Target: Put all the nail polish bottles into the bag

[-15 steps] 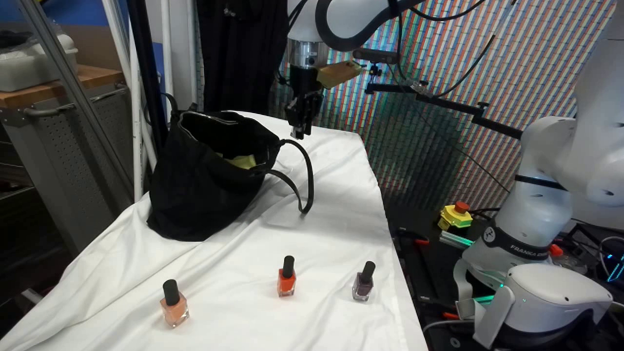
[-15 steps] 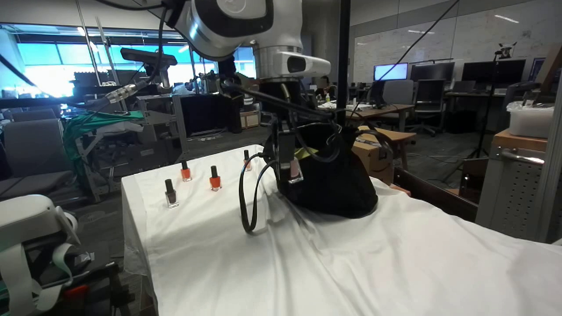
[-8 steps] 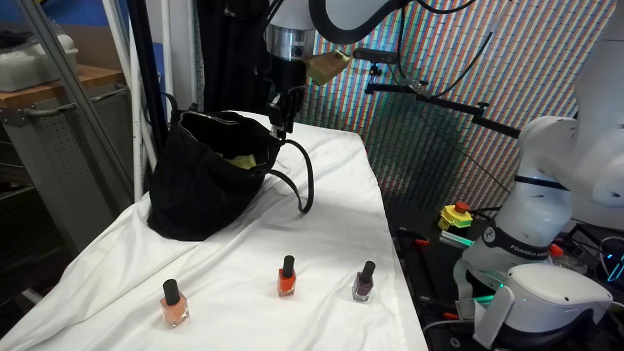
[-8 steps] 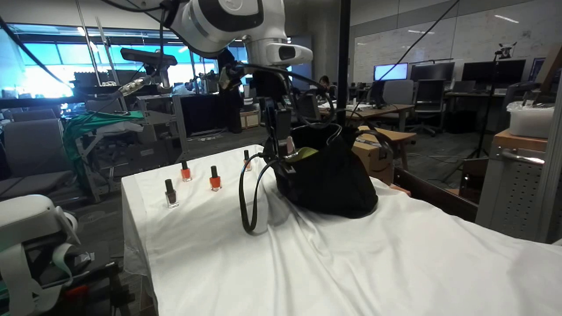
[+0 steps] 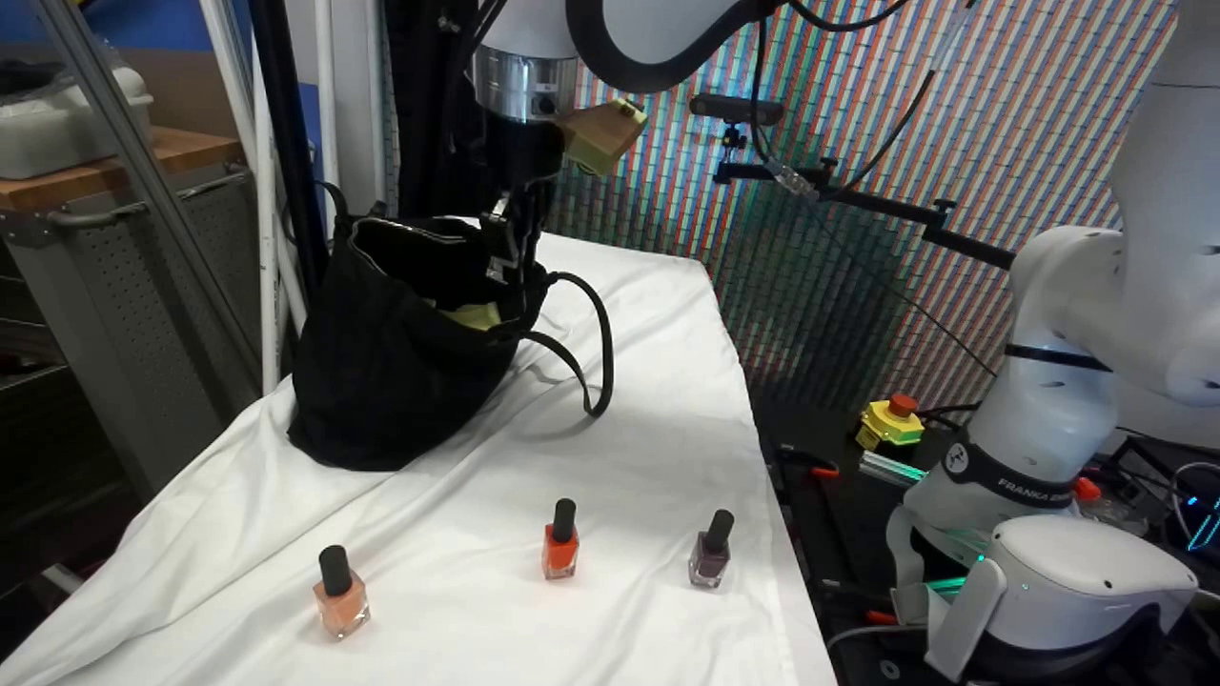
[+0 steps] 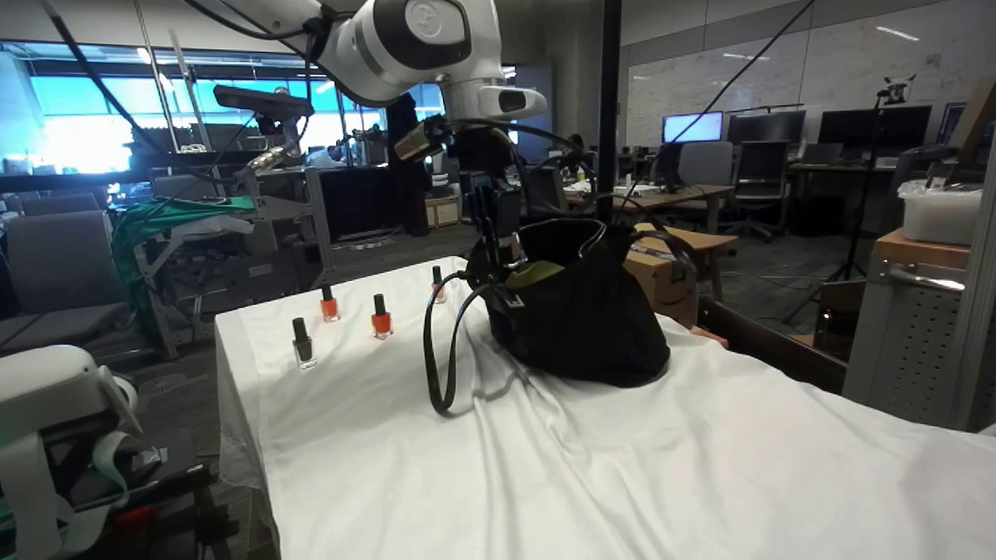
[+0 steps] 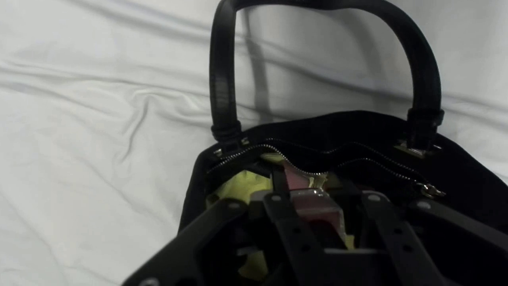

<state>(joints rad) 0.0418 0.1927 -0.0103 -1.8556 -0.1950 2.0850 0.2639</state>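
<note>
Jaws moved left, over black soft-fabric handbag (image 5: 391, 381) | clamped on square dusky-pink glass polish bottle (image 7: 315, 203) | step: probably bagging it | next: release inside

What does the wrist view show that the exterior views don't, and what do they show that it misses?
Only the wrist view shows the zipper pull and, inside the bag, a pinkish patch I can't identify. Only the exterior views show the dark plum bottle and an orange-red bottle standing on the white cloth. All share the bag, its looped handle, its yellowish-green lining, the cloth, and the gripper holding a pinkish bottle.
</note>
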